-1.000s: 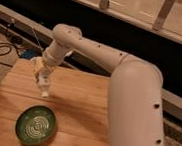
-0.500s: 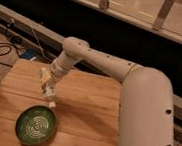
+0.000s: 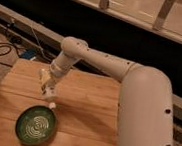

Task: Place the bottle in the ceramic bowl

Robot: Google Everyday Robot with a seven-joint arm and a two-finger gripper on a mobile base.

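Clamping part-hidden bottle (image 3: 50, 99), jaws near ceramic bowl (image 3: 23, 125)

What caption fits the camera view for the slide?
Gripper, shut on the bottle, holds it over the wooden table, just beyond the far rim of the ceramic bowl.
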